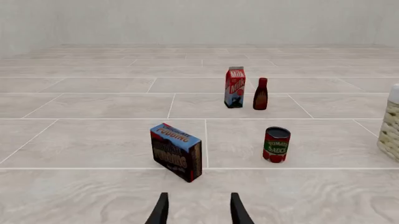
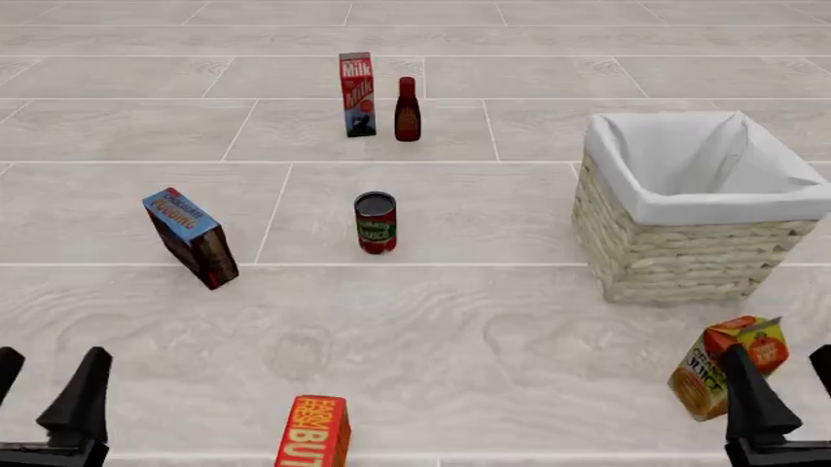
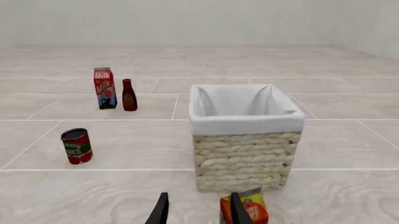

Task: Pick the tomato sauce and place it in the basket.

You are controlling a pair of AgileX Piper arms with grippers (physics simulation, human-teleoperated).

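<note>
The tomato sauce [image 2: 376,223], a small red tin with a green band and a dark top, stands upright on the tiled surface near the middle; it also shows in both wrist views [image 1: 276,144] [image 3: 76,146]. To its right sits the basket [image 2: 663,258], pale wicker with a white lining, seen close in the right wrist view [image 3: 243,163] and cut off at the picture's edge in the left wrist view [image 1: 391,130]. My left gripper [image 2: 46,384] [image 1: 198,205] is open at the near left, far from the can. At the near right, my right gripper [image 2: 783,375] [image 3: 198,207] is open and holds nothing.
A milk carton [image 2: 357,94] and a dark red bottle [image 2: 408,110] stand at the back. A pudding box [image 2: 191,236] stands left of the can. A butter box [image 2: 313,431] sits at the front edge, and an orange juice carton [image 2: 727,365] stands beside my right gripper.
</note>
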